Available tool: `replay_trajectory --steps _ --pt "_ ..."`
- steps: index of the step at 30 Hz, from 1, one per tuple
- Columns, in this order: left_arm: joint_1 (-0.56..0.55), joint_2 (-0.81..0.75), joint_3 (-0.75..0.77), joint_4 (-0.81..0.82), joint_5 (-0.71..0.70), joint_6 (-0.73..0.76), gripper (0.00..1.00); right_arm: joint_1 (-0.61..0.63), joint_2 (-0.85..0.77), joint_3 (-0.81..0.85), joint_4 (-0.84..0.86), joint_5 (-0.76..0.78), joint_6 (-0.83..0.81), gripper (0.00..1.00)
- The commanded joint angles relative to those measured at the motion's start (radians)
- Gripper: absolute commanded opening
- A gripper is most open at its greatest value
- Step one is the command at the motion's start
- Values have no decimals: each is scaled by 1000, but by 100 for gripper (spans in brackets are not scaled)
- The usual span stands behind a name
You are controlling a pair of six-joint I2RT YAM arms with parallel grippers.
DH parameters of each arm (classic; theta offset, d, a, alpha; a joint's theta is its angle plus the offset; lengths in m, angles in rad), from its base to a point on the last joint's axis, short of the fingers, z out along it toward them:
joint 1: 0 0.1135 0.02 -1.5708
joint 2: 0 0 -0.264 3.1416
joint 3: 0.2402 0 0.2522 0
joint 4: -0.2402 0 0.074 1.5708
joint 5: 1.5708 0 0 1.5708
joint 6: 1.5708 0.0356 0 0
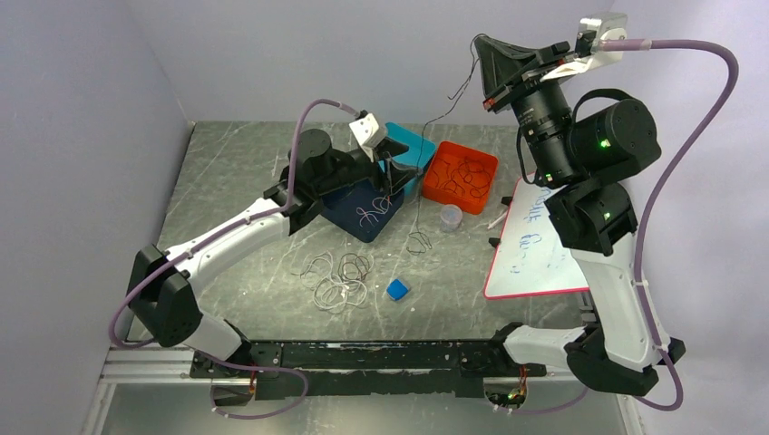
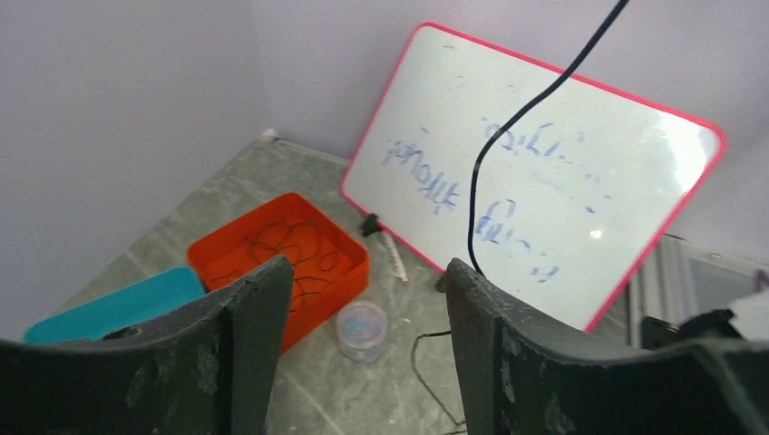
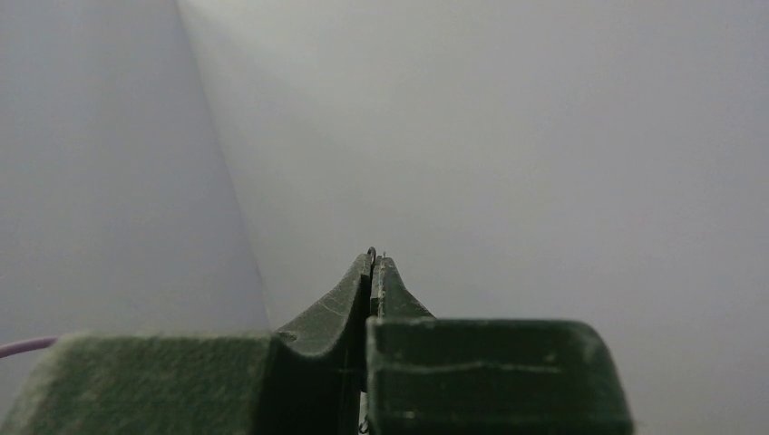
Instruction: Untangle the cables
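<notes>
My right gripper is raised high at the back and shut on a thin black cable. The cable hangs down to a small loop on the table. A small bend of it shows between the closed fingertips in the right wrist view. My left gripper is open and empty above the dark blue box, left of the hanging cable. The left wrist view shows that cable just beyond the right finger. Several whitish-grey cables lie looped on the table in front.
An orange tray holds black cables and also shows in the left wrist view. White cables lie in the dark blue box. A teal box, a clear cup, a blue block, a marker and a pink-edged whiteboard are nearby.
</notes>
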Motion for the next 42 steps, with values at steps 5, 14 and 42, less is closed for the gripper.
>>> replay_trajectory --steps 5,14,42 --pt "-6 23 29 98 185 -88 63 -3 -28 -38 -10 -7 20 0" --pt "-6 -105 -86 46 99 -50 70 -3 -46 -72 4 29 2 0" --pt "-8 -7 22 30 114 -51 7 -2 -193 -286 -30 101 51 0"
